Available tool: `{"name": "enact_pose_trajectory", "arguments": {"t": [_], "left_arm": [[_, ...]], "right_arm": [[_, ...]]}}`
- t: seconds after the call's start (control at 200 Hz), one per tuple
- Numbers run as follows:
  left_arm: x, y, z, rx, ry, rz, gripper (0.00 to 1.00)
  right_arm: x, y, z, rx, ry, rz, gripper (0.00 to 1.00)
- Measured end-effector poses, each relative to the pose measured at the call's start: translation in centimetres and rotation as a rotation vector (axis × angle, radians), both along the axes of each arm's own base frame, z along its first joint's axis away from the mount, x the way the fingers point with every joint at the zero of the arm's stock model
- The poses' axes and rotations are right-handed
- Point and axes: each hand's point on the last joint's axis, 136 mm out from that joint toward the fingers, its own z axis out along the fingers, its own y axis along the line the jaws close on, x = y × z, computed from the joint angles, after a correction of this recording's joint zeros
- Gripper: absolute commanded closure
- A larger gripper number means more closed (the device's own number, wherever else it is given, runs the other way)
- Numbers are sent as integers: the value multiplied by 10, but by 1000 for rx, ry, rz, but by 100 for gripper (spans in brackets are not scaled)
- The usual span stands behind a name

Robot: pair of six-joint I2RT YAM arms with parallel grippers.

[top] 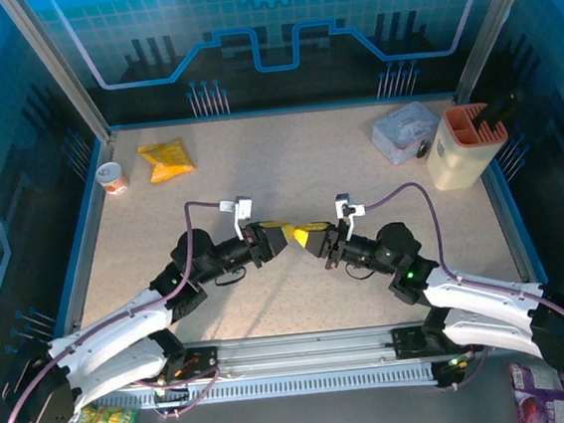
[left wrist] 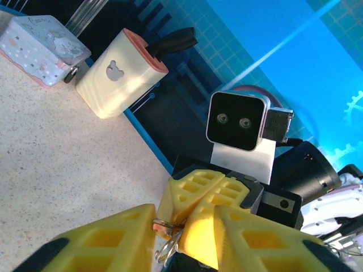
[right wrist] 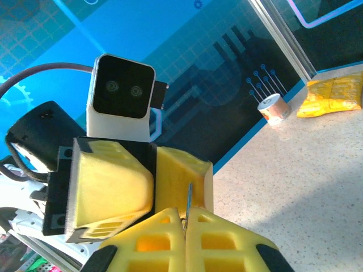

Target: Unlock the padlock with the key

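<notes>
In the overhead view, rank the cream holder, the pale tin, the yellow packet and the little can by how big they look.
1. cream holder
2. pale tin, only slightly smaller
3. yellow packet
4. little can
All sit about equally far from the camera, so nearness hardly skews this.

you're looking at a speckled beige worktop [top: 288, 171], blue-rimmed, boxed in by blue circuit-print walls [top: 392, 1] on silver frame posts [top: 56, 68], bright and evenly lit.

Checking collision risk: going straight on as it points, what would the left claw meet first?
The right claw, shut on the key, facing the left claw tip to tip; they look nearly touching, though depth is unclear.
</notes>
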Motion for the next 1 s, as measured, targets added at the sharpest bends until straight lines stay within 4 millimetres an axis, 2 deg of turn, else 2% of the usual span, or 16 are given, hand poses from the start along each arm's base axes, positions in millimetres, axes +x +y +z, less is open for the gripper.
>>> {"name": "enact_pose_trajectory", "arguments": {"t": [0.195,0.325,0.36,0.44,0.48,0.515,0.67,0.79,1.001], "left_arm": [[0,0,0,2,1,2,84],[1,1,0,0,4,8,96],[1,1,1,-3,2,9,98],[1,1,3,-5,-6,10,100],[0,1,3,-5,-6,11,100],[0,2,3,-3,-5,17,100],[2,8,2,37,-15,59,100],[1,6,5,69,-38,60,100],[1,-1,7,85,-50,41,100]], "right_arm": [[-2,1,3,13,-6,15,100],[-3,1,5,19,-9,19,100],[-3,1,5,20,-9,19,91],[-3,1,4,20,0,19,58],[-2,1,2,15,7,13,47],[-1,0,0,8,15,3,43],[2,-15,2,-11,35,-65,40],[7,-25,6,11,59,-83,44],[3,-16,0,1,106,-15,55]]}}
